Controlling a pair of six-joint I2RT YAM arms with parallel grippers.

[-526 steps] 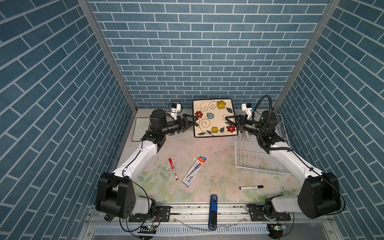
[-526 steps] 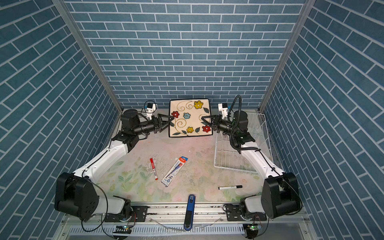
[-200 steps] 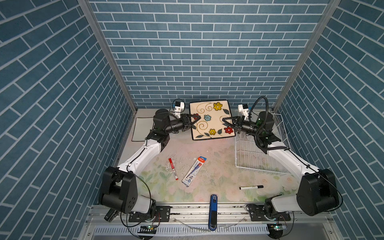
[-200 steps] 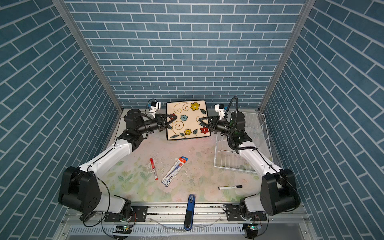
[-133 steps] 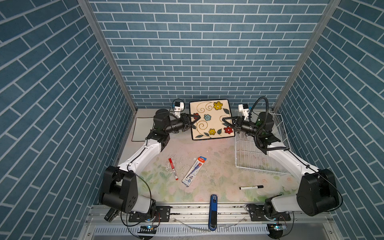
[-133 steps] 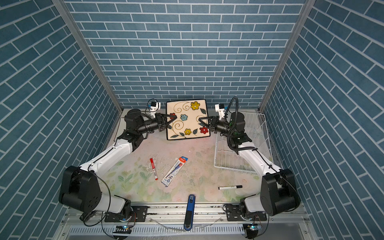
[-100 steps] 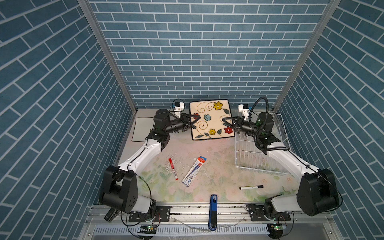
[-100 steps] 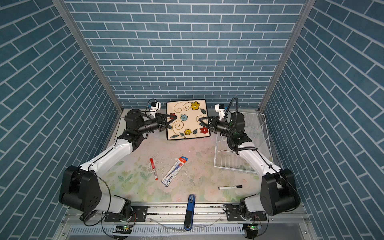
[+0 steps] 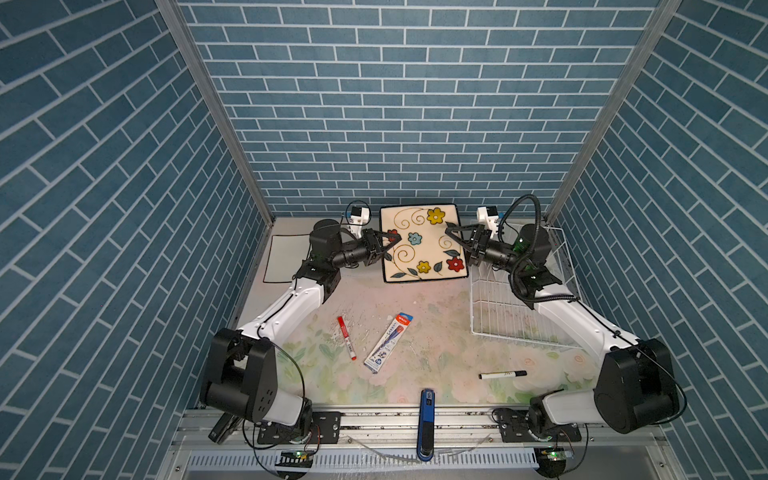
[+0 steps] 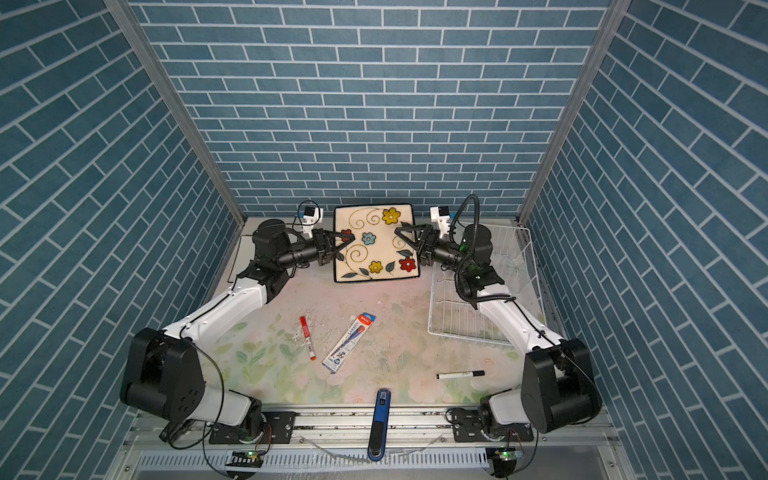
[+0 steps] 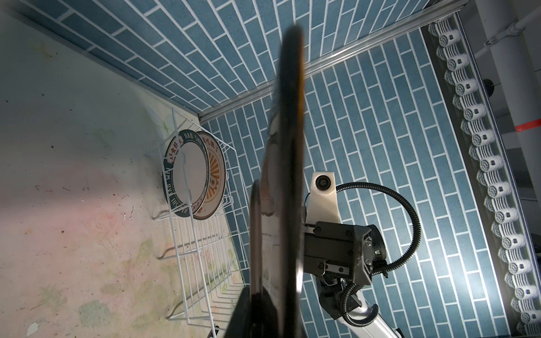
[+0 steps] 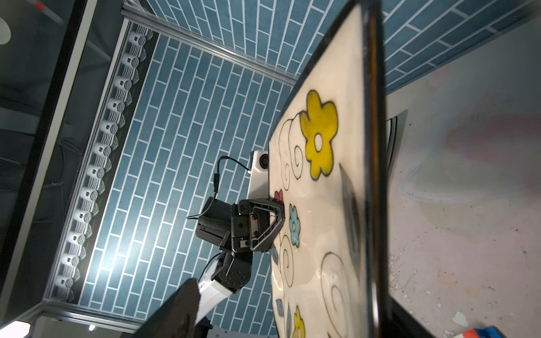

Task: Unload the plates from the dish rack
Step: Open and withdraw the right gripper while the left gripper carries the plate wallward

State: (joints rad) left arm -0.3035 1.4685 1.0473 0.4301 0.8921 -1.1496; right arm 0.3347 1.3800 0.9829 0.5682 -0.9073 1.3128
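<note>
A square cream plate (image 9: 422,243) (image 10: 374,245) with coloured flowers and a black rim is held tilted over the back middle of the table. My left gripper (image 9: 392,241) (image 10: 347,243) is shut on the plate's left edge. It shows edge-on in the left wrist view (image 11: 288,146). My right gripper (image 9: 457,245) (image 10: 405,245) stands open, its jaws wide on either side of the plate's right edge (image 12: 322,204). The white wire dish rack (image 9: 519,307) (image 11: 199,248) sits at the right. Two round plates (image 11: 190,175) with lettered rims stand upright in it.
On the floral mat lie a red marker (image 9: 346,337), a pen packet (image 9: 389,343) and a black marker (image 9: 502,374). A blue tool (image 9: 427,415) rests at the front edge. A white plate with a black rim (image 9: 286,257) lies at the back left.
My right gripper has opened off the plate's right edge. The left gripper has taken hold, and the plate has stayed where it was.
</note>
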